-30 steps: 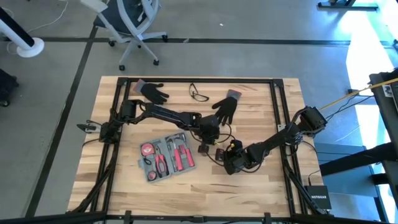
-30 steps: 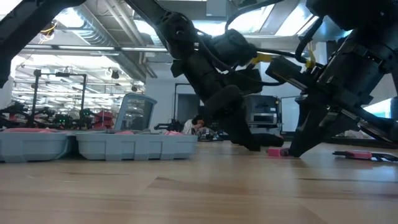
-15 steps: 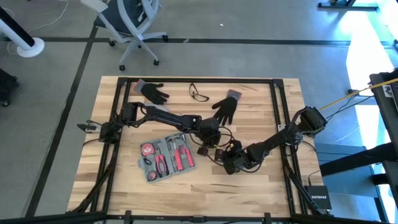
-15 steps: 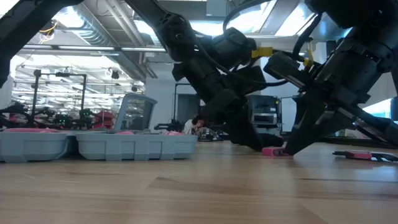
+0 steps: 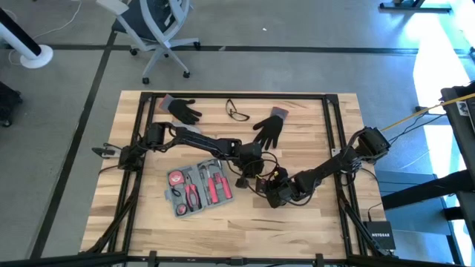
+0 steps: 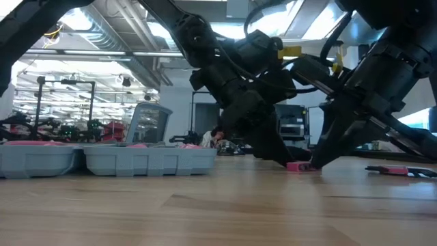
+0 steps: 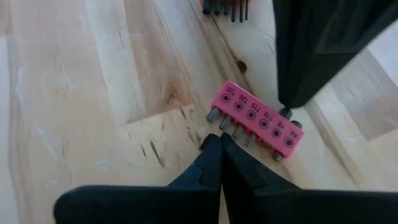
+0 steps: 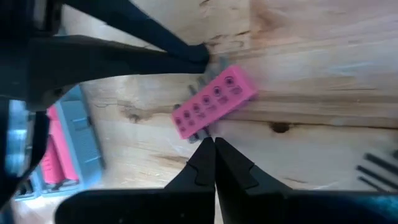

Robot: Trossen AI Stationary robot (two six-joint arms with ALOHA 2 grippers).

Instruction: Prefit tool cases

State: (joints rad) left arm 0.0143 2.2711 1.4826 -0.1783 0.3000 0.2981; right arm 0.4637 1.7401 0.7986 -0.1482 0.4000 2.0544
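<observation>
The blue-grey tool case lies open and flat on the wooden table, with pliers and a tape measure in its recesses. To its right a small pink bit holder lies flat on the table, bits sticking out of its long edges. My left gripper is shut, its tips at the bits on one long side. My right gripper is shut too, its tips at the opposite long side. In the high view the two grippers stand close together. My left gripper meets the bit ends on one long edge of the pink holder with its shut fingertips, slanting down from the table's left; whether it touches them I cannot tell. My right gripper sets its shut fingertips against the bits on the holder's other long edge, slanting down from the table's right. The holder lies flat on the table between them.
Two black gloves and safety glasses lie toward the far edge. A set of dark hex keys lies just beyond the holder. A black frame runs around the table.
My left gripper has gone a little toward the table's near edge and the pink holder, rolling slightly as it went, and is still moving slowly. Both grippers stay shut.
</observation>
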